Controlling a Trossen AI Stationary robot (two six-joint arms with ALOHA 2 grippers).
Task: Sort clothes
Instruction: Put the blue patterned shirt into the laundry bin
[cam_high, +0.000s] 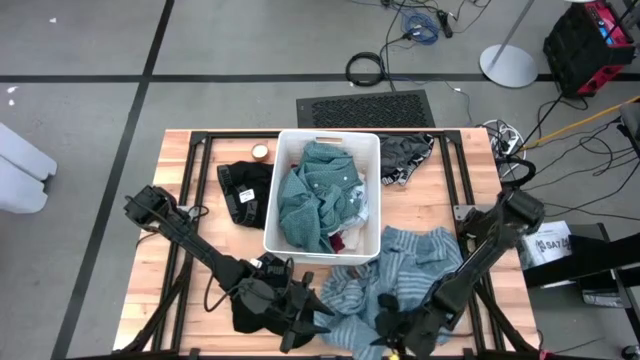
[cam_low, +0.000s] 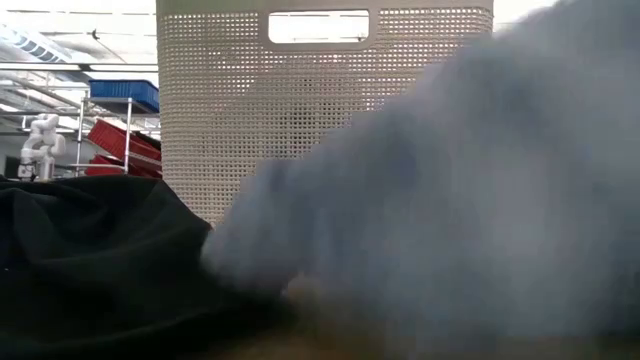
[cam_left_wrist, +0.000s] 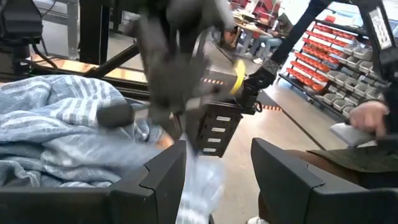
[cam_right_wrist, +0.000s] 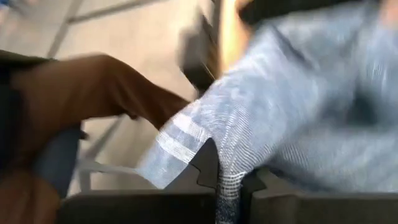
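Observation:
A light blue striped garment lies on the table near the front right of the white bin. My right gripper is at the garment's near edge and is shut on it, as the right wrist view shows. My left gripper is open beside it, over a black garment. In the left wrist view it faces the right gripper. A teal garment fills the bin. Another black garment lies left of the bin. A dark grey one lies at its far right. My right gripper pinches the light blue garment between its two shut fingers, close to a hem band with white stripes. One layer or several, I cannot tell. Most of the garment lies on the table beyond the fingers.
The bin stands mid-table and shows close in the low view. A small round roll lies at its far left. A person's brown-clad leg and a hand are just past the table's near edge.

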